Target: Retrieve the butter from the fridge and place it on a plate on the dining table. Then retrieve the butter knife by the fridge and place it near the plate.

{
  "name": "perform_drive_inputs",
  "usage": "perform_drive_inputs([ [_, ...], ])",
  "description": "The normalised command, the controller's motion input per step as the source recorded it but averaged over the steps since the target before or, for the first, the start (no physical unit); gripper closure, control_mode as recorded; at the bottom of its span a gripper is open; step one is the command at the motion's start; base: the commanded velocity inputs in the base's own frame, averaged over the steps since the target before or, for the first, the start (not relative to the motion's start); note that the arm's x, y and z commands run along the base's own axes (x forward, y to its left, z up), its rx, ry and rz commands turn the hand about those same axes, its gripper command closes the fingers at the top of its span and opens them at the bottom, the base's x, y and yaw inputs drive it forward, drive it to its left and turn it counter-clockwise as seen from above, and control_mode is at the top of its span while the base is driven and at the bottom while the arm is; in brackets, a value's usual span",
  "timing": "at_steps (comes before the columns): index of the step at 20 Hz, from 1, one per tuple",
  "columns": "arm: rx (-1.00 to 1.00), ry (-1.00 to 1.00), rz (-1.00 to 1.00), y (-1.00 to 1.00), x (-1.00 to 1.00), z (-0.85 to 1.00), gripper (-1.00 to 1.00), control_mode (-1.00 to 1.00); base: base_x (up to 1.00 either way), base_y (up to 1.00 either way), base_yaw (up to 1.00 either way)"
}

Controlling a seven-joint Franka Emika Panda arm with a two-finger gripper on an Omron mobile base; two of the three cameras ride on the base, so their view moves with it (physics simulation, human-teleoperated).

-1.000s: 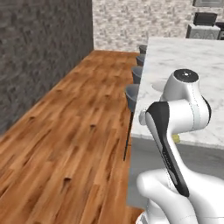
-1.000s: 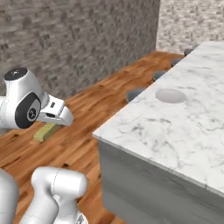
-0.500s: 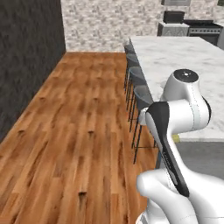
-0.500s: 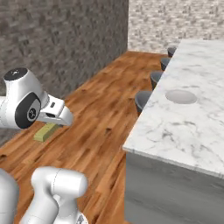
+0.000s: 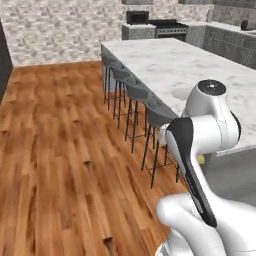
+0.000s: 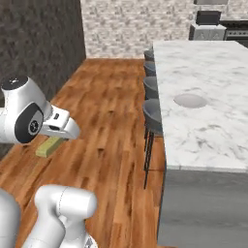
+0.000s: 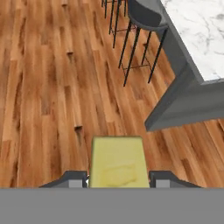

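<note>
Step in hand: carrying the butter to the plate on the dining table; judged from the layout, the base is not yet alongside the plate.
Gripper: the gripper is clenched on the butter, one dark finger tip on each long side, with the yellow stick reaching forward between them in the hand view.
Butter: held in the air over the wooden floor, left of the table and well apart from it; in the right base view it hangs below the hand as a yellow-green block.
Plate: flat and bare on the marble top, near the table's left edge, above the row of stools.
Table: long marble slab on a grey base, running from near right to far; its near corner shows at upper right of the hand view.
Stools: grey seats on thin dark legs, tucked along the table's left side, between the arm and the plate.
How to do it well: lift the butter above the table edge before swinging right, so it passes over the stools and the rim.
Placement: bring the stick over the plate's middle, lower until it rests flat, then release.
Risk: the hold looks to be near one end of the stick, so a fast swing could tilt it.
Butter knife: not to be told from these views.
</note>
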Motion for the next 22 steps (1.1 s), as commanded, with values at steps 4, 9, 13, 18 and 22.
perform_drive_inputs([
  [4,0.00,0.00,0.00,0.00,0.00,0.00,1.00,1.00,0.62,0.84,-0.66],
  [9,0.00,0.00,0.00,0.00,0.00,0.00,1.00,1.00,0.61,0.85,-0.65],
  [13,0.00,0.00,0.00,0.00,0.00,0.00,1.00,1.00,0.28,0.92,-0.61],
  [18,0.00,0.00,0.00,0.00,0.00,0.00,1.00,1.00,0.13,0.93,-0.60],
  [22,0.00,0.00,0.00,0.00,0.00,0.00,1.00,1.00,0.12,0.90,-0.62],
])
